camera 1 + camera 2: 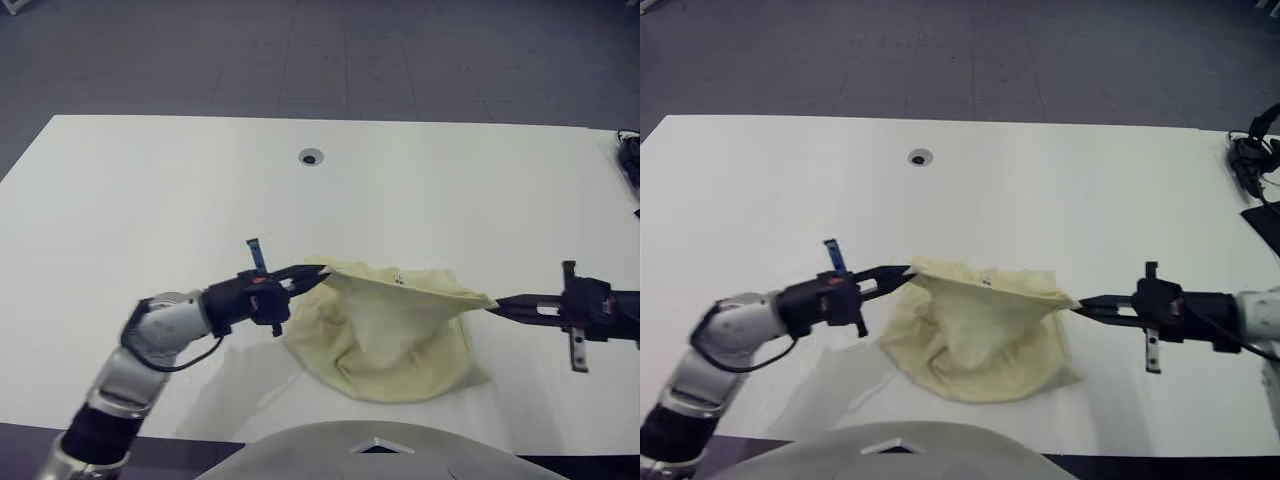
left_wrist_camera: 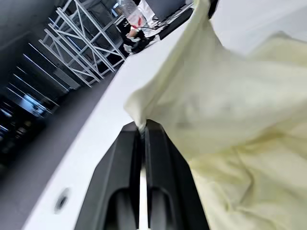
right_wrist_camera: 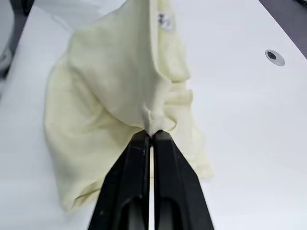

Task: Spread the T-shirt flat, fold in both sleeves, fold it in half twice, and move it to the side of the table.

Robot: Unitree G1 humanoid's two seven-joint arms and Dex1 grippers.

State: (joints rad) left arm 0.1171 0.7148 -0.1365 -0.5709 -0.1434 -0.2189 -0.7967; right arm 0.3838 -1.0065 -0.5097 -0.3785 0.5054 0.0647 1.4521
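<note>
A pale yellow T-shirt (image 1: 390,330) lies bunched on the white table (image 1: 150,200) near its front edge, its upper edge lifted and stretched between both grippers. My left gripper (image 1: 318,272) is shut on the shirt's left corner, seen up close as cloth (image 2: 230,120) pinched between black fingers (image 2: 158,143). My right gripper (image 1: 492,306) is shut on the right corner, where the fabric (image 3: 115,96) gathers into the fingertips (image 3: 160,141). The rest of the shirt sags in crumpled folds onto the table.
A round cable grommet (image 1: 311,157) sits in the table toward the back centre. Black cables and gear (image 1: 1250,160) lie at the table's far right edge. Bare white tabletop stretches to the left and behind the shirt.
</note>
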